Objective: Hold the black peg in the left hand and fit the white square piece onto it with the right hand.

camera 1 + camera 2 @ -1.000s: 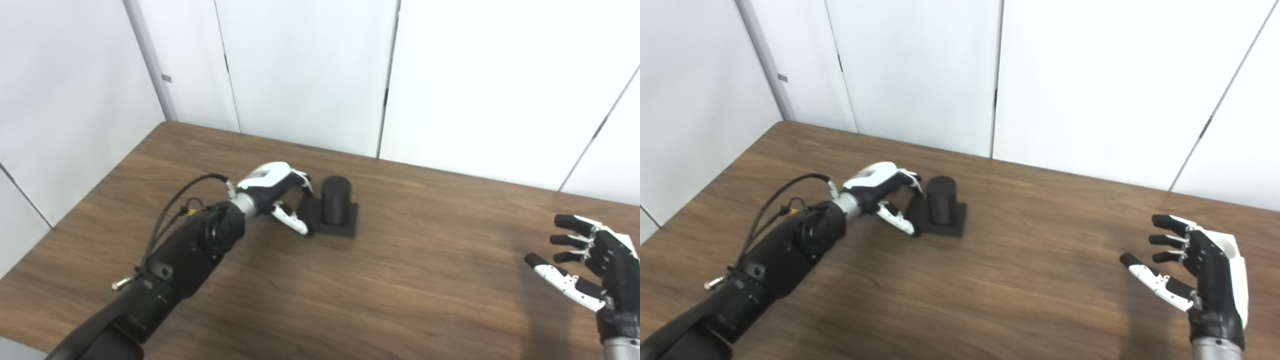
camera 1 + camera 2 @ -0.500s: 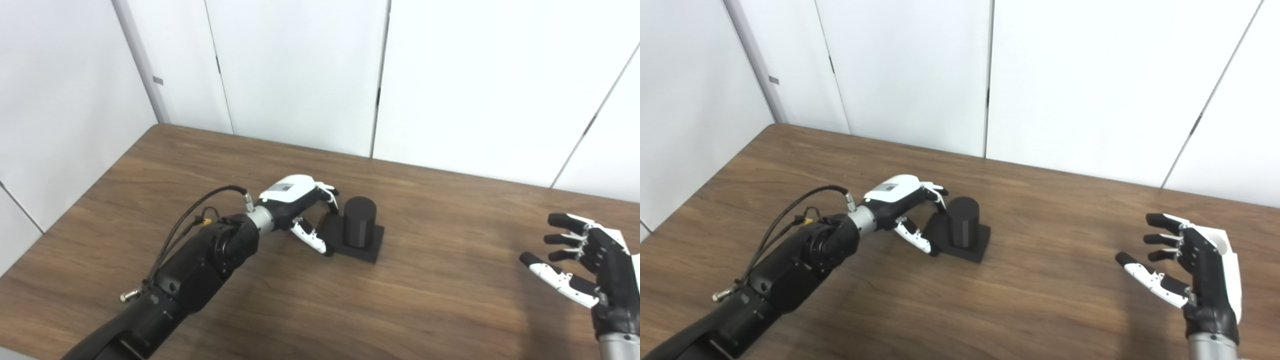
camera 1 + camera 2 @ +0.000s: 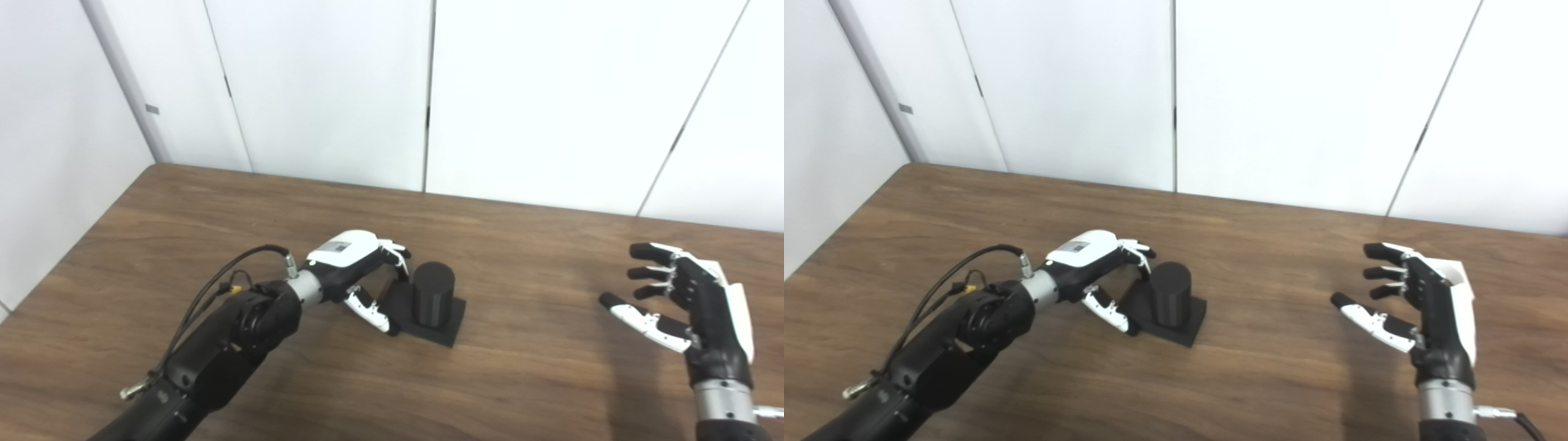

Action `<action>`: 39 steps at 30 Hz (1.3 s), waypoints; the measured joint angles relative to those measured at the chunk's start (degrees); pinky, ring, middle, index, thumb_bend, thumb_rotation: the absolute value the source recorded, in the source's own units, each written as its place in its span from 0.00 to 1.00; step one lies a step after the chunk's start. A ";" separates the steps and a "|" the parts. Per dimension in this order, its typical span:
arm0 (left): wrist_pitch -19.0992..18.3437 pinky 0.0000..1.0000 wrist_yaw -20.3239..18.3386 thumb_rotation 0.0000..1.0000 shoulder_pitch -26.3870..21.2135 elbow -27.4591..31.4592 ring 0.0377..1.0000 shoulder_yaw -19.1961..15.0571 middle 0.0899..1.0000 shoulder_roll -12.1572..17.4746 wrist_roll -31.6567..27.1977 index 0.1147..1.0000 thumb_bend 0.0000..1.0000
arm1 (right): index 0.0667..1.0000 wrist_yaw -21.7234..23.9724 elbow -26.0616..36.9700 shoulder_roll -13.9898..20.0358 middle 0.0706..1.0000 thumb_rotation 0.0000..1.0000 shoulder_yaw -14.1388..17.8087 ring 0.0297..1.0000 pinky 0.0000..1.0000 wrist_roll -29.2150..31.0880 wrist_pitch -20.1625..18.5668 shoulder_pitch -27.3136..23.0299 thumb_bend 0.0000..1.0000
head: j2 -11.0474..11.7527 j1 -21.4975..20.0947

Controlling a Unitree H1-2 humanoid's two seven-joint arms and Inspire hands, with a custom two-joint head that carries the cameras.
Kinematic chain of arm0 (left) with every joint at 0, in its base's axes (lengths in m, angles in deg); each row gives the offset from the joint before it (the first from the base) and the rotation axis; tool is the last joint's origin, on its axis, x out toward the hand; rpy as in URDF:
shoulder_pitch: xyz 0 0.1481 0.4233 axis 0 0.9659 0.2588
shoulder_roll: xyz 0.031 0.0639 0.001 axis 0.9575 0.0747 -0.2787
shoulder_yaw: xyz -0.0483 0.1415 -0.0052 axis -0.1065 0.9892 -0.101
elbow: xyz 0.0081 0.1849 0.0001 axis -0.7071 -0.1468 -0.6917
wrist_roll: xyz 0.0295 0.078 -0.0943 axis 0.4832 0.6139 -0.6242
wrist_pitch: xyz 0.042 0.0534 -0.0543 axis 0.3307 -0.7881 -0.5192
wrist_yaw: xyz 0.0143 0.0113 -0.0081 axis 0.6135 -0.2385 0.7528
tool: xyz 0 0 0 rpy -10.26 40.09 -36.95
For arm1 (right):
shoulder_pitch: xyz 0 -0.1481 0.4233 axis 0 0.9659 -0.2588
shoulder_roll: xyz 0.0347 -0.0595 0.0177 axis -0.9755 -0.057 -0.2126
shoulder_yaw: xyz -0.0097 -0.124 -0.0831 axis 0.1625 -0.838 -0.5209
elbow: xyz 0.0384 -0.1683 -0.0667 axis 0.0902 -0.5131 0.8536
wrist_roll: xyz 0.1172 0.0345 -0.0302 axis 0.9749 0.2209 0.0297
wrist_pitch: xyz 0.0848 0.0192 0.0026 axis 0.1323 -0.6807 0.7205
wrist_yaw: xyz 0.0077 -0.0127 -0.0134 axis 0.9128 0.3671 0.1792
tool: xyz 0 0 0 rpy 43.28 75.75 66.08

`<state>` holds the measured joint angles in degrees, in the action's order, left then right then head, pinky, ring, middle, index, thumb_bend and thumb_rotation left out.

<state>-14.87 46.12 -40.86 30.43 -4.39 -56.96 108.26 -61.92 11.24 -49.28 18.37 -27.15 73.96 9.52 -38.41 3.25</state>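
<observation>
The black peg [image 3: 432, 293] is a short upright cylinder on a flat square black base [image 3: 452, 326], standing on the wooden table [image 3: 527, 380] left of centre. My left hand [image 3: 350, 269] is at the base's left edge, its fingers [image 3: 398, 257] curled over the back corner and its thumb [image 3: 370, 312] on the front corner, pinching the base between them. My right hand [image 3: 692, 300] hovers open at the far right, fingers spread and palm turned left, holding nothing. The white square piece shows partly on the table behind my right hand.
White wall panels [image 3: 318, 92] run along the table's back edge and left side. A black cable [image 3: 214, 291] loops off my left forearm.
The camera has swung, shifting the whole picture. Against the wall seams, my left hand and the peg base have moved right and nearer, and the base has turned a little. The right hand stays open.
</observation>
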 measured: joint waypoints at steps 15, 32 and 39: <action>4.84 0.71 -0.84 0.07 -1.53 0.04 0.93 3.89 0.88 0.32 2.40 0.42 0.52 | 0.62 -0.03 0.01 -0.78 0.66 0.00 -0.20 0.58 0.46 -0.19 0.08 -0.03 0.62 | -1.14 -4.04; 8.39 0.79 -0.59 0.07 -3.15 0.15 0.94 6.93 0.87 0.96 6.97 0.42 0.52 | 0.64 2.90 4.70 3.81 0.68 0.00 0.20 0.60 0.49 -1.59 -1.56 -0.72 0.60 | 1.05 -15.64; 10.27 0.78 0.41 0.06 -2.50 0.03 0.92 6.58 0.86 1.69 6.82 0.42 0.52 | 0.70 13.00 4.86 22.02 0.78 0.14 0.10 0.74 0.61 -5.65 -3.69 -7.35 0.67 | 3.60 -19.68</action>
<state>-4.60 46.53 -43.36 30.46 2.19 -55.27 115.08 -48.92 16.11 -27.26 18.48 -32.80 70.27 2.17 -34.81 -16.42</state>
